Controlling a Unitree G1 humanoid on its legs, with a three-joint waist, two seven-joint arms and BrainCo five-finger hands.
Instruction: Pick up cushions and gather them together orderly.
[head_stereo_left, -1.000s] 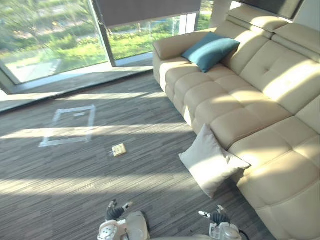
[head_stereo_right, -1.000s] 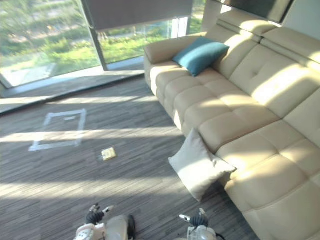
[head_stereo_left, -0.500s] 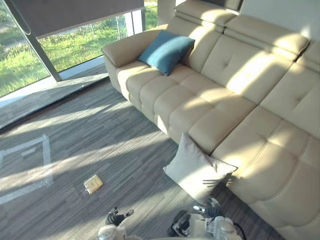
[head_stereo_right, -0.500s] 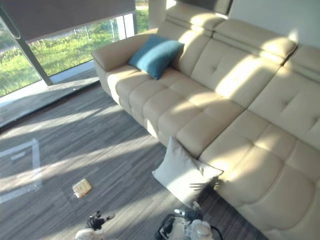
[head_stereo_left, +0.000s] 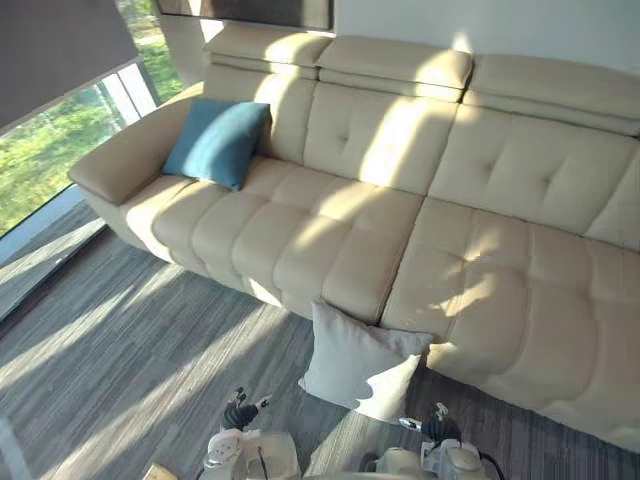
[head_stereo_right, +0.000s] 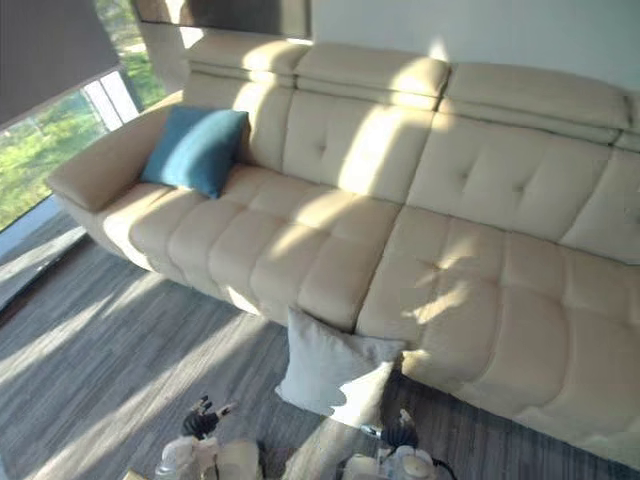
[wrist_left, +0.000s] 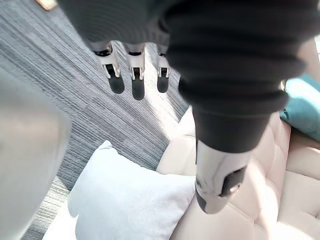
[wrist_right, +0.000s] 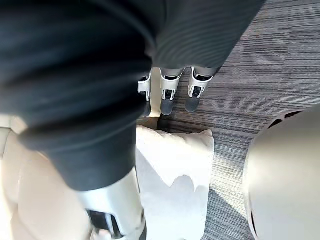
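Fingers (wrist_left: 137, 86) straight; cushion (head_stereo_left: 352, 362) upright against sofa (head_stereo_left: 300, 232)

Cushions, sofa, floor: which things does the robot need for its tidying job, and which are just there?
For the job: white cushion on the floor against the sofa; blue cushion on the seat; left hand, right hand, both open.
Just there: sofa, floor, window.

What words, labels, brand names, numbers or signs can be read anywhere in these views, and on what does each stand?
None can be read.
The blue cushion, the pale cushion and the sofa are plain, with no print showing.
The small tan thing on the floor is too small to tell whether it bears any print.
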